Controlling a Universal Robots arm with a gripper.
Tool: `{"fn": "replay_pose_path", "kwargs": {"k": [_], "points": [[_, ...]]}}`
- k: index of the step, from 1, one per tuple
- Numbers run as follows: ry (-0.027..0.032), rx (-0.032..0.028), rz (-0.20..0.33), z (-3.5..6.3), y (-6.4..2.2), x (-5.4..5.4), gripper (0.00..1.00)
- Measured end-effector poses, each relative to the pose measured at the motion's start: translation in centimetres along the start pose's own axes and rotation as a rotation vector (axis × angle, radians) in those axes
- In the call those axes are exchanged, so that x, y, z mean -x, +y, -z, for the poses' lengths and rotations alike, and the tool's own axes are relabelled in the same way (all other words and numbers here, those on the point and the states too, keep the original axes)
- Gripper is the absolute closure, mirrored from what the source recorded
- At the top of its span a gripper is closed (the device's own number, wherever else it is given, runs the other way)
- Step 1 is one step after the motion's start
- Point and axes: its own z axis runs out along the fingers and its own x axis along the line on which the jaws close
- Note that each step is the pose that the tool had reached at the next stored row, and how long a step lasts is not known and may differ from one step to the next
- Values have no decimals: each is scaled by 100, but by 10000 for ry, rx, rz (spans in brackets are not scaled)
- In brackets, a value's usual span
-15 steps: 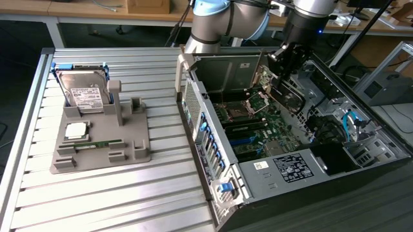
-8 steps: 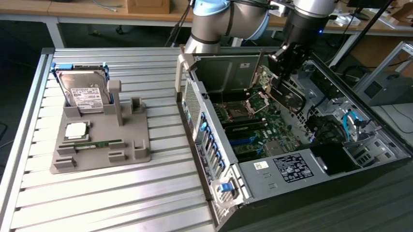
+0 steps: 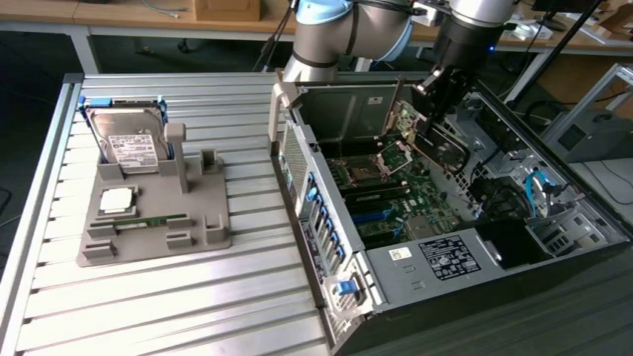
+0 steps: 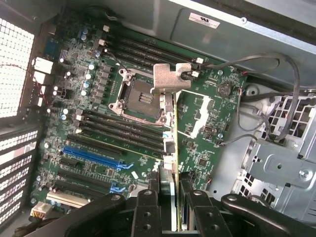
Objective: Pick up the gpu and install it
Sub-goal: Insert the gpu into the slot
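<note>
The gpu (image 4: 183,129) is a thin green-and-dark card seen edge-on, with its silvery end bracket (image 4: 170,79) at the far tip. My gripper (image 4: 173,190) is shut on it, one black finger on each side of the board. In the exterior view the gripper (image 3: 435,85) hangs inside the open computer case (image 3: 327,222), holding the gpu (image 3: 408,122) tilted above the motherboard (image 3: 396,193), near the CPU socket (image 4: 140,98). The card is clear of the board and sits in no slot.
Blue expansion slots (image 4: 94,157) lie on the motherboard beside the memory slots. Cables (image 4: 276,69) and drive cages line the case's far side. On the slatted table a grey fixture (image 3: 207,233) holds a hard drive (image 3: 129,144), a processor (image 3: 117,199) and a memory stick (image 3: 148,221).
</note>
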Motion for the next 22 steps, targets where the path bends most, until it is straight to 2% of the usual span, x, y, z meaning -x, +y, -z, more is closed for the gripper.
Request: {"fn": "replay_pose_path", "kwargs": {"k": [22], "points": [[-51, 22, 735, -8, 0, 0, 73]]}}
